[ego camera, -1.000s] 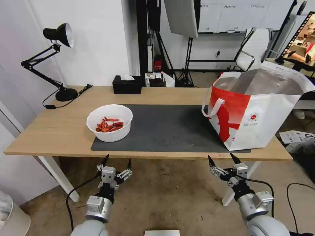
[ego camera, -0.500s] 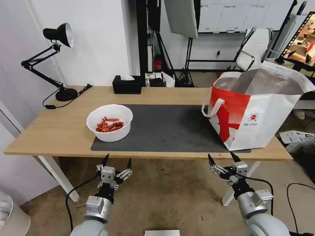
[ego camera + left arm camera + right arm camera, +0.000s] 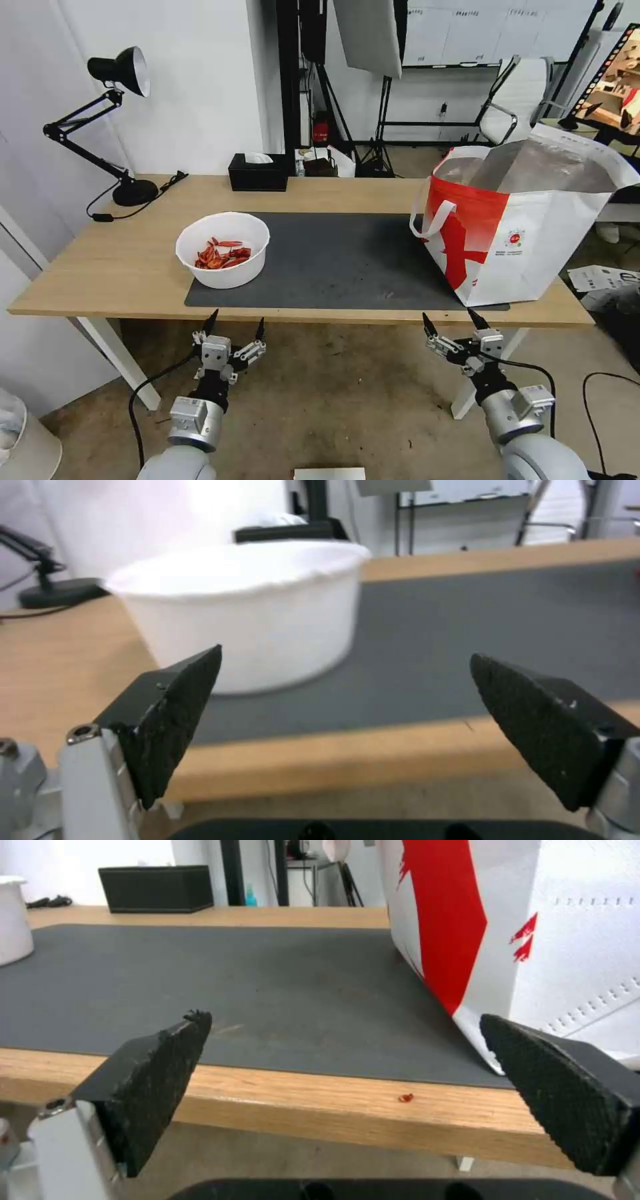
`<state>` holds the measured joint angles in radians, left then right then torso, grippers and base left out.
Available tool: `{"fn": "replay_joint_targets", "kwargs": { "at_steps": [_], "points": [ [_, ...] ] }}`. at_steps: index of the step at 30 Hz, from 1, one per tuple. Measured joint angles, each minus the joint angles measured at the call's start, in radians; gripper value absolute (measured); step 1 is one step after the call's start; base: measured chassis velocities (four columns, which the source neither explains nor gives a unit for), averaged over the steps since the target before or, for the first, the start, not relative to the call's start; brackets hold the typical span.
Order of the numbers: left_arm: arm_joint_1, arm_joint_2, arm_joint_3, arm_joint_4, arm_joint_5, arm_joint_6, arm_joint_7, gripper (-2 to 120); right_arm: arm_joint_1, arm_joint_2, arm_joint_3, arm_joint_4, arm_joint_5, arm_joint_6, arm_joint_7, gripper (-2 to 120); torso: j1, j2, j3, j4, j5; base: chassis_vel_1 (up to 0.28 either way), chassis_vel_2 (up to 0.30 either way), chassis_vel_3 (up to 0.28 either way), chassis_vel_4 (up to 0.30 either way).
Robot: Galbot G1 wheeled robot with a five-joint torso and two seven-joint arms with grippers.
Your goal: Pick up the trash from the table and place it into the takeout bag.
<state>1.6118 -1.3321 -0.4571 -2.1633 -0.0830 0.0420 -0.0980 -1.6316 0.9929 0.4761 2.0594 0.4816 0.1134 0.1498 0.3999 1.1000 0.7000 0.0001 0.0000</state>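
Table (image 3: 133, 267): bowl (image 3: 223, 249) beyond left gripper (image 3: 235, 323)

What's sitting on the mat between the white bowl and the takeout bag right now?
Nothing: in the head view the dark grey mat lies bare between the white bowl and the takeout bag.

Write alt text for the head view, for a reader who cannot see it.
A white round bowl of red scraps sits on a dark grey mat on a light-wood table, a red-and-white takeout bag standing open at the other end. Below the near edge, the left gripper and right gripper are open.
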Motion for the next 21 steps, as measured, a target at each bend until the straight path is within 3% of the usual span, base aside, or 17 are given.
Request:
{"fn": "replay_joint_targets", "kwargs": {
  "at_steps": [3, 5, 6, 8, 9, 12, 13, 16, 17, 19, 20, 21],
  "points": [
    [-0.031, 0.024, -0.022, -0.031, -0.060, 0.057, -0.023, 100, 0.000, 0.000, 0.000, 0.000, 0.000, 0.000, 0.000, 100, 0.000, 0.000, 0.000, 0.0000, 0.0000, 0.000, 0.000, 0.000, 0.000],
    [-0.099, 0.083, -0.071, -0.041, -0.175, 0.128, -0.055, 100, 0.000, 0.000, 0.000, 0.000, 0.000, 0.000, 0.000, 100, 0.000, 0.000, 0.000, 0.0001, -0.0001, 0.000, 0.000, 0.000, 0.000],
    [-0.099, 0.083, -0.071, -0.041, -0.175, 0.128, -0.055, 100, 0.000, 0.000, 0.000, 0.000, 0.000, 0.000, 0.000, 100, 0.000, 0.000, 0.000, 0.0001, -0.0001, 0.000, 0.000, 0.000, 0.000],
    [-0.194, 0.174, -0.110, -0.025, -0.304, 0.205, -0.094, 100, 0.000, 0.000, 0.000, 0.001, 0.000, 0.000, 0.000, 100, 0.000, 0.000, 0.000, -0.0001, -0.0003, 0.000, 0.000, 0.000, 0.000],
    [-0.194, 0.174, -0.110, -0.025, -0.304, 0.205, -0.094, 100, 0.000, 0.000, 0.000, 0.001, 0.000, 0.000, 0.000, 100, 0.000, 0.000, 0.000, -0.0001, -0.0003, 0.000, 0.000, 0.000, 0.000],
    [-0.332, 0.312, -0.130, 0.026, -0.485, 0.326, -0.125, 100, 0.000, 0.000, 0.000, 0.001, 0.000, 0.000, 0.000, 100, 0.000, 0.000, 0.000, 0.0000, -0.0003, 0.000, 0.000, 0.000, 0.000],
    [-0.332, 0.312, -0.130, 0.026, -0.485, 0.326, -0.125, 100, 0.000, 0.000, 0.000, 0.001, 0.000, 0.000, 0.000, 100, 0.000, 0.000, 0.000, 0.0000, -0.0003, 0.000, 0.000, 0.000, 0.000],
    [-0.483, 0.434, -0.106, 0.123, -0.654, 0.429, -0.149, 100, 0.000, 0.000, 0.000, 0.001, 0.000, 0.000, 0.000, 100, 0.000, 0.000, 0.000, -0.0002, -0.0003, 0.000, 0.000, 0.000, 0.000],
    [-0.483, 0.434, -0.106, 0.123, -0.654, 0.429, -0.149, 100, 0.000, 0.000, 0.000, 0.001, 0.000, 0.000, 0.000, 100, 0.000, 0.000, 0.000, -0.0002, -0.0003, 0.000, 0.000, 0.000, 0.000],
    [-0.580, 0.493, -0.079, 0.192, -0.773, 0.527, -0.157, 100, 0.000, 0.000, 0.000, 0.001, 0.000, 0.000, 0.000, 100, 0.000, 0.000, 0.000, -0.0002, -0.0001, 0.000, 0.000, 0.000, 0.000],
    [-0.580, 0.493, -0.079, 0.192, -0.773, 0.527, -0.157, 100, 0.000, 0.000, 0.000, 0.001, 0.000, 0.000, 0.000, 100, 0.000, 0.000, 0.000, -0.0002, -0.0001, 0.000, 0.000, 0.000, 0.000],
    [-0.627, 0.512, -0.065, 0.227, -0.825, 0.572, -0.166, 100, 0.000, 0.000, 0.000, 0.001, 0.000, 0.000, 0.000, 100, 0.000, 0.000, 0.000, -0.0002, -0.0001, 0.000, 0.000, 0.000, 0.000]
  ]
}}
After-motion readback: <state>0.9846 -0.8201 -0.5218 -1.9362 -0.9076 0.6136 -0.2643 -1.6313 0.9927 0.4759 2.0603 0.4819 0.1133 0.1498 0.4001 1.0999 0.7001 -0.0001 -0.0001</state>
